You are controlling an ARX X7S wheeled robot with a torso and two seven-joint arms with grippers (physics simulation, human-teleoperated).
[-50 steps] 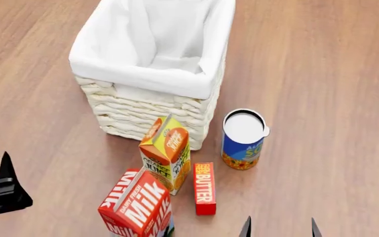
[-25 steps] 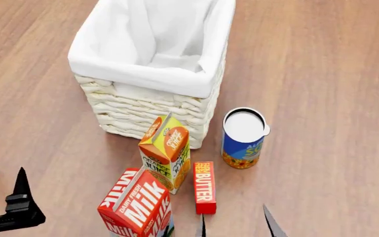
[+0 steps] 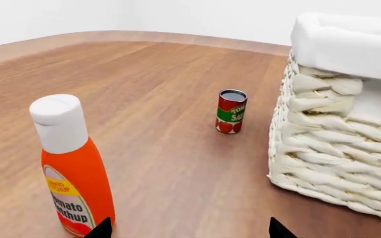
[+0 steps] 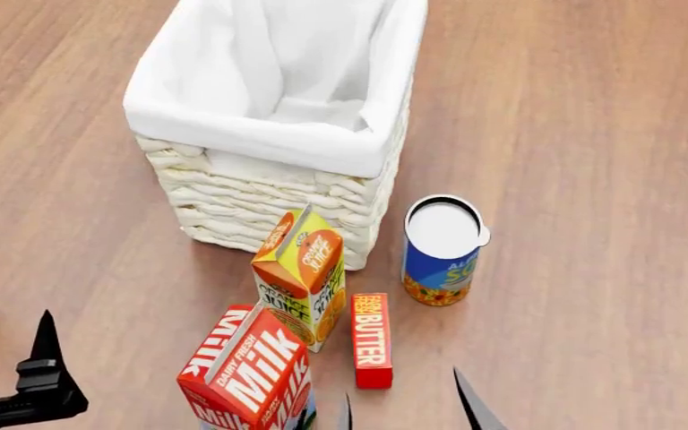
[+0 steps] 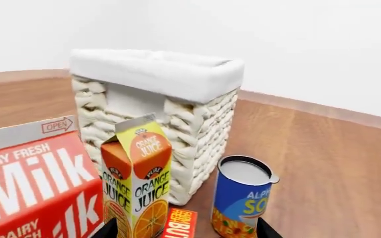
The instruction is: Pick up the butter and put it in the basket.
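The butter (image 4: 372,340) is a small flat red box lying on the wooden floor between the juice carton and the blue can. It also shows in the right wrist view (image 5: 180,224), between the fingertips. The white wicker basket (image 4: 275,199) with its cloth liner stands behind it, empty; it also shows in the right wrist view (image 5: 156,74) and the left wrist view (image 3: 336,148). My right gripper (image 4: 407,410) is open, its tips just on the near side of the butter and not touching it. My left gripper (image 4: 33,376) is open and empty at the lower left.
A red milk carton (image 4: 248,372) and an orange juice carton (image 4: 302,273) stand close to the butter's left. A blue soup can (image 4: 443,251) stands to its right. A ketchup bottle (image 3: 71,168) is by my left gripper, and a small tomato sauce can (image 3: 231,111) is beyond it.
My right gripper has moved left, from right of the butter to straddling its near end. My left gripper has shifted slightly right. The objects have not moved.
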